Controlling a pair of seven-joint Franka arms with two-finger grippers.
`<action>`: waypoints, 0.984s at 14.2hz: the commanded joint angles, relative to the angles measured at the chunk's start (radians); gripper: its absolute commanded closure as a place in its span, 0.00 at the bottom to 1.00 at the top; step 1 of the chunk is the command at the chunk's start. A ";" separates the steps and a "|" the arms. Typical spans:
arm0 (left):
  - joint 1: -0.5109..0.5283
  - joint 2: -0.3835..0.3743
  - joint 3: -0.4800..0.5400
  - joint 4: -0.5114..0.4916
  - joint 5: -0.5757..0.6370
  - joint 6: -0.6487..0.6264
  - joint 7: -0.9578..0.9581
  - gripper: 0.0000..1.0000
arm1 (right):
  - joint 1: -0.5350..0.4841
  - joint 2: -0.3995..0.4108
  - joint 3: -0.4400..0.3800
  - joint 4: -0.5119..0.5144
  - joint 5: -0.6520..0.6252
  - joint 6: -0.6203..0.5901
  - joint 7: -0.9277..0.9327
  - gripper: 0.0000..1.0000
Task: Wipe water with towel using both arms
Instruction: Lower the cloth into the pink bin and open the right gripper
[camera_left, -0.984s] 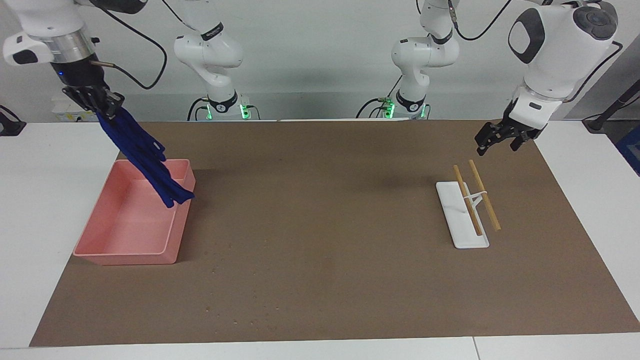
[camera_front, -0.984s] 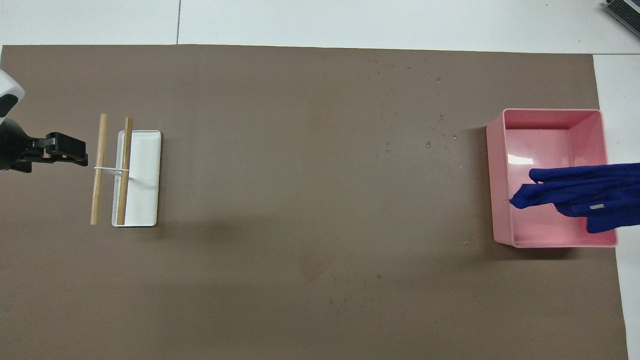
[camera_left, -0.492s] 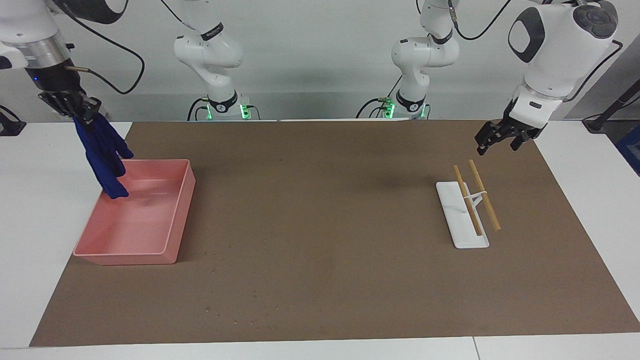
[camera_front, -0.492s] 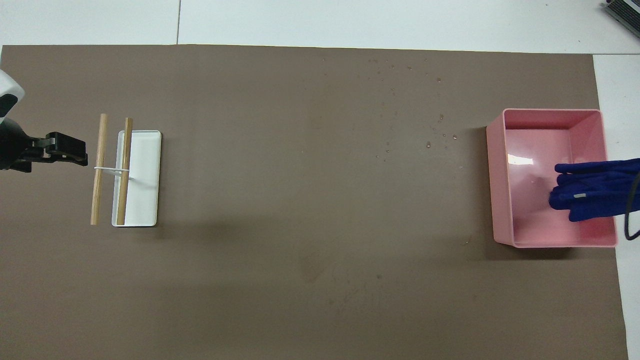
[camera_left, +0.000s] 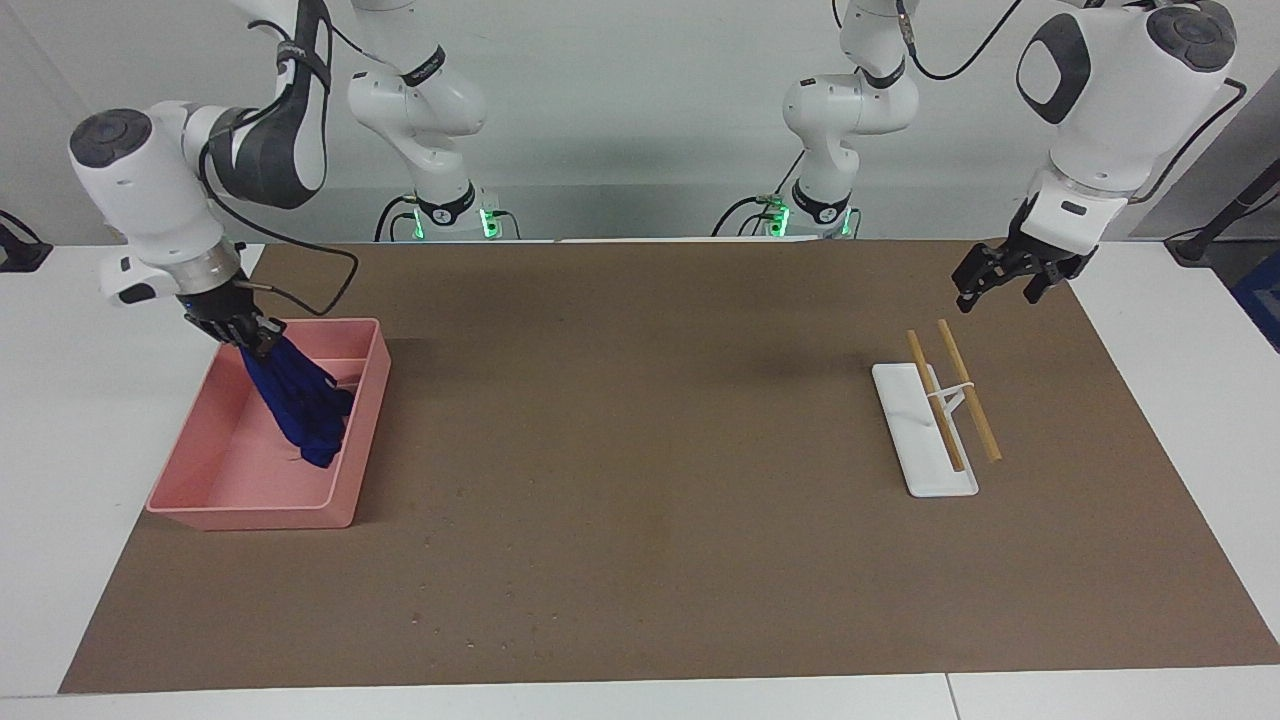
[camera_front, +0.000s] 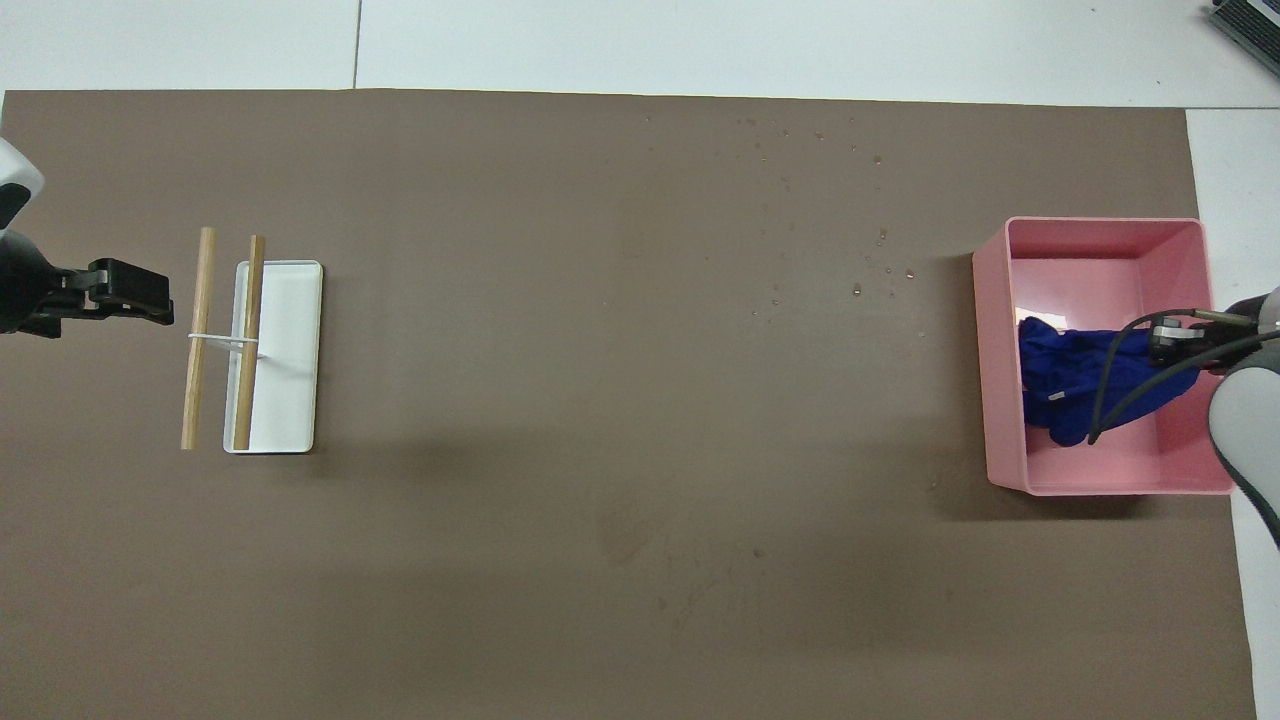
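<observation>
The royal-blue towel (camera_left: 300, 410) hangs bunched from my right gripper (camera_left: 255, 338), which is shut on its top. The towel's lower end rests inside the pink tray (camera_left: 250, 515) at the right arm's end of the table. In the overhead view the towel (camera_front: 1065, 385) lies in the middle of the tray (camera_front: 1100, 228) under the right gripper (camera_front: 1165, 345). My left gripper (camera_left: 995, 285) is open and empty, held above the brown mat beside the wooden rack; it also shows in the overhead view (camera_front: 130, 300). Small water drops (camera_front: 880, 255) dot the mat beside the tray.
A white base (camera_left: 925, 450) carrying two wooden sticks (camera_left: 968, 390) tied with a white band stands toward the left arm's end. A brown mat (camera_left: 640, 450) covers the table. More small drops (camera_left: 480, 625) lie on the mat's edge farthest from the robots.
My right gripper has come down over the tray, lowering the towel into it. The left arm has hardly moved.
</observation>
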 joint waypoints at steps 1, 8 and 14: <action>-0.007 -0.031 0.005 -0.037 0.013 0.025 -0.003 0.00 | 0.010 0.054 0.002 0.009 -0.004 0.030 0.070 0.78; -0.002 -0.041 0.002 -0.034 0.010 0.022 0.003 0.00 | 0.067 0.032 0.030 0.155 -0.003 -0.178 0.101 0.00; -0.015 -0.070 -0.006 -0.030 0.008 -0.001 0.009 0.00 | 0.084 -0.021 0.114 0.321 0.062 -0.349 0.154 0.00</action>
